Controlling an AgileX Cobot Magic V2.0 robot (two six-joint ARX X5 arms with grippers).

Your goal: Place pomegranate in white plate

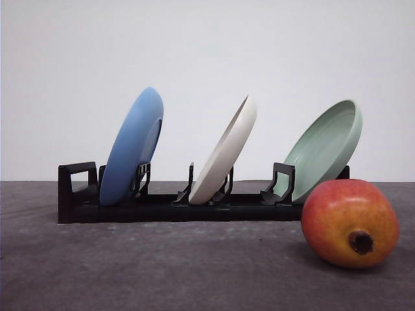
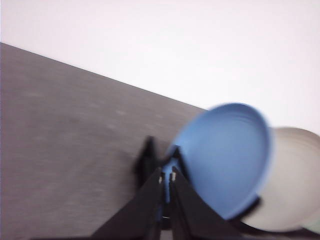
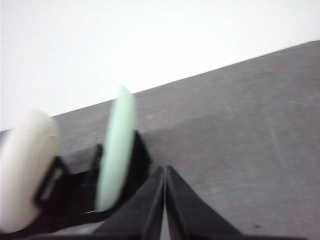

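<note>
Left gripper: I see my left gripper (image 2: 166, 176) in its wrist view with the two dark fingers pressed tip to tip, nothing between them, aimed low across the tabletop (image 1: 162, 265) toward the blue plate (image 2: 227, 157).
Right gripper: my right gripper (image 3: 165, 170) is the same story, fingers closed together to a point, empty, hovering well above the grey surface beside the pale green plate (image 3: 116, 155).
Picture quality: both wrist views are blurred, so I can't make out fine detail.
Pomegranate: one pomegranate (image 1: 350, 223), lying on its side on the tabletop near the right edge, in front of the rack's right end, dark calyx stub facing the front camera.
White plate: one white plate (image 1: 225, 154), standing tilted in the middle slot of the rack, between the other two.
Plates counted: three in all, blue (image 1: 133, 146) at the rack's left end, white in the middle, pale green (image 1: 324, 148) at the right end, all leaning the same way.
Rack: one black dish rack (image 1: 84, 194), set across the far part of the tabletop.
Contact: the fruit doesn't touch the rack.
</note>
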